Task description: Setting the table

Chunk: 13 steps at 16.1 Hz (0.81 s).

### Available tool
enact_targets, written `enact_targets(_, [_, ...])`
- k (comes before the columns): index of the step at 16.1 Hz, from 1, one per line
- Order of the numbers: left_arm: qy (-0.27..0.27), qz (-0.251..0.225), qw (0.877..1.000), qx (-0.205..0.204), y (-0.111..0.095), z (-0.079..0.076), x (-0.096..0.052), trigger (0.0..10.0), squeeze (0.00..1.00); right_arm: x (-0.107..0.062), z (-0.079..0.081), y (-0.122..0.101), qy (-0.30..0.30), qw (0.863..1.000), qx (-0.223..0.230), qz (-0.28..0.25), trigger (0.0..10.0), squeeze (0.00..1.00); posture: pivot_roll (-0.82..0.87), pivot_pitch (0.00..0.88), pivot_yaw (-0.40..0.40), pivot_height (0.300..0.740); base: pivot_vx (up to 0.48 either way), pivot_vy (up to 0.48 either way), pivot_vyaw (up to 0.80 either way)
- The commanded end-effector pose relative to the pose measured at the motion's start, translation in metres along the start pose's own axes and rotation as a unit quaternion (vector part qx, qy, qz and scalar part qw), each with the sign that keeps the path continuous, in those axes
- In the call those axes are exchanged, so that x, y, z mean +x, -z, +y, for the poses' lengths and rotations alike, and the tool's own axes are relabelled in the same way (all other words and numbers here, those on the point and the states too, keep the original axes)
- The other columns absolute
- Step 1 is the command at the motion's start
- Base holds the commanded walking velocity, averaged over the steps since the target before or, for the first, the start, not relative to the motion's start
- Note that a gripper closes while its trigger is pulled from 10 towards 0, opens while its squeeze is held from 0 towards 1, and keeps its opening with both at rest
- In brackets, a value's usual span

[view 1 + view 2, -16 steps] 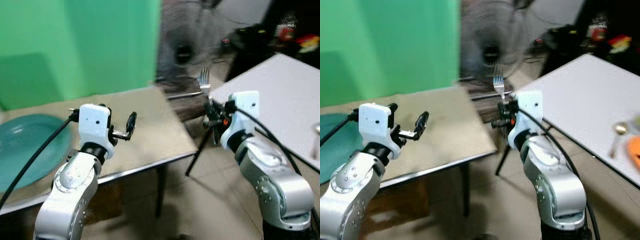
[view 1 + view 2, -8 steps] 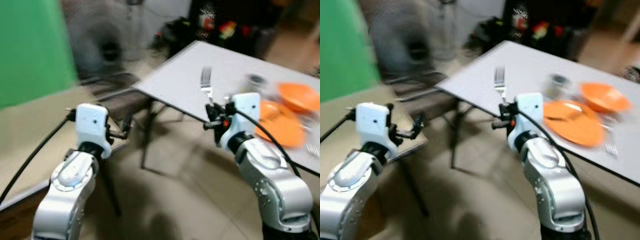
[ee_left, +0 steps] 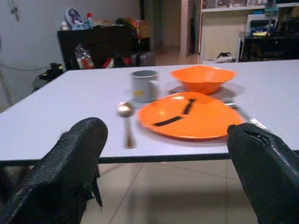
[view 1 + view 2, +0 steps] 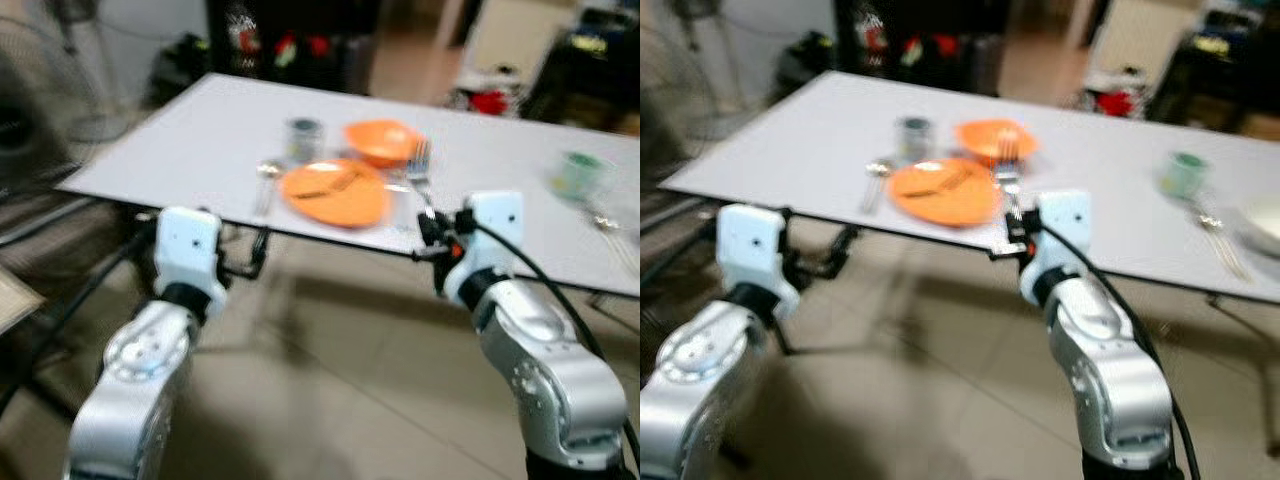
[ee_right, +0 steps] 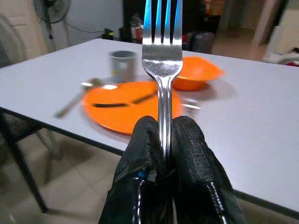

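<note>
My right gripper (image 4: 432, 226) is shut on a silver fork (image 5: 162, 56), held upright with its tines up, just short of the near edge of a pale grey table (image 4: 170, 130). On that table lies an orange plate (image 4: 335, 193) with an orange bowl (image 4: 383, 141) behind it. A grey cup (image 3: 144, 85) and a spoon (image 3: 125, 112) sit at the plate's left. My left gripper (image 3: 166, 135) is open and holds nothing; it is raised before the table edge, to the left of the plate.
A green cup (image 4: 575, 175) and a utensil (image 4: 605, 225) sit further right on the table, beside a white dish (image 4: 1265, 222). A fan (image 4: 20, 110) stands at the far left. A dark cabinet (image 4: 290, 45) is behind the table. Tiled floor (image 4: 330, 390) lies between me and the table.
The camera has swung right, from the tan table by the green wall to the grey table with the orange dishes. Both arms keep their pose, and the fork stays gripped.
</note>
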State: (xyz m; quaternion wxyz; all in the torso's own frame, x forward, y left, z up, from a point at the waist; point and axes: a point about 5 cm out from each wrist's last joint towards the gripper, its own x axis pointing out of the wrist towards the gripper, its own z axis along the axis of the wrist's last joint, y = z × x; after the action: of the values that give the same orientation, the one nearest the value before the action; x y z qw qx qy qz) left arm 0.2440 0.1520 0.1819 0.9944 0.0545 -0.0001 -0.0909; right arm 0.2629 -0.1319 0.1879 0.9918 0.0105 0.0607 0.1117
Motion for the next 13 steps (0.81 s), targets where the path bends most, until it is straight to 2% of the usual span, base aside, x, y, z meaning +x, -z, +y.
enact_targets(1, [0.019, 0.001, 1.000, -0.016, -0.0010, -0.0074, 0.0009, 10.0, 0.00, -0.0009, -0.0076, -0.0034, 0.017, 1.000, -0.006, -0.007, 10.0, 0.00, -0.14, 0.008, -0.013, 0.740, 0.000, 0.000, -0.80])
enact_targets(2, [0.018, 0.001, 1.000, -0.015, -0.0011, -0.0073, 0.0012, 10.0, 0.00, -0.0004, -0.0081, -0.0043, 0.017, 1.000, -0.006, -0.010, 10.0, 0.00, -0.14, 0.008, -0.013, 0.740, 0.000, 0.000, -0.80])
enact_targets(11, [0.008, -0.009, 0.999, -0.041, -0.0030, -0.0025, 0.0045, 10.0, 0.00, 0.0054, -0.0069, -0.0089, -0.003, 1.000, -0.013, -0.020, 10.0, 0.00, -0.13, 0.000, -0.024, 0.740, 0.028, 0.000, 0.00])
enact_targets(13, [0.005, -0.004, 0.999, -0.041, -0.0010, -0.0009, 0.0024, 10.0, 0.00, 0.0073, -0.0063, -0.0056, -0.005, 1.000, -0.011, -0.009, 10.0, 0.00, -0.12, 0.000, -0.026, 0.740, 0.261, 0.000, -0.80])
